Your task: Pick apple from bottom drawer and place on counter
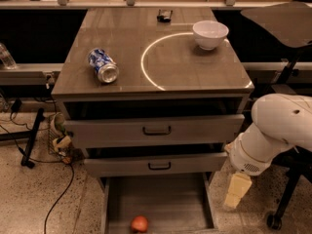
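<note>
Camera view looks down on the counter (195, 77), whose glossy top carries a thin white arc (144, 67); a blue-white soda can (103, 66) lies on its side toward 9 o'clock of the arc, a white bowl (210, 34) stands at about 1 o'clock of it, and a small dark object (165, 15), too unclear to name, sits at the far edge near 12 o'clock. Below the top, the two upper drawers (156, 130) stand slightly ajar, and the bottom drawer (165, 199) is pulled out, its front cut off by the lower edge of the frame. The apple (139, 223) rests on the drawer floor at the near end, toward 7 o'clock of the drawer's middle, its underside clipped by the frame edge. The gripper (237, 191) hangs outside the drawer's right wall, at 3 o'clock of the apple and well apart from it, pointing down toward the speckled floor; it shows as one pale block, so whether it is spread or pressed together cannot be told. Behind it the white arm (278, 126) runs off the right edge
</note>
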Available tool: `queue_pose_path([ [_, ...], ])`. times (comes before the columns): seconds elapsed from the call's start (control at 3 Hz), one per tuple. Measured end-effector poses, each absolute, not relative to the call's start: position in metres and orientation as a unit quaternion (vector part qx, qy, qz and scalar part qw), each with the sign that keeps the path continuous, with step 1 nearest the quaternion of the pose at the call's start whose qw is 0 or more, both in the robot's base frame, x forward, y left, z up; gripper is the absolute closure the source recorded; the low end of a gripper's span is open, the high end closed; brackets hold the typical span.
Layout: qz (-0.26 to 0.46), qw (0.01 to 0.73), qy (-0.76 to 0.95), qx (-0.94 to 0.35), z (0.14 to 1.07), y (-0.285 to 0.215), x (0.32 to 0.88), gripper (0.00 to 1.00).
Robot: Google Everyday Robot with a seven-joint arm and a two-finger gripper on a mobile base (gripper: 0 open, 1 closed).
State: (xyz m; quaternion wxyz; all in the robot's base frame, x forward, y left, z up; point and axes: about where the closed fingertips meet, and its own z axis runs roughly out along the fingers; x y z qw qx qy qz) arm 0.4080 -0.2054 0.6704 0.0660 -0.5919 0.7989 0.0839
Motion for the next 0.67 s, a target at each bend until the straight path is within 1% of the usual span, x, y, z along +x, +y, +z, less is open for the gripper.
queue_pose_path([
  [0.33,0.084,0.066,0.799,-0.592,0.67,-0.205,0.408,0.0],
  [0.67,0.103,0.062,0.807,-0.578,0.65,-0.195,0.408,0.0],
])
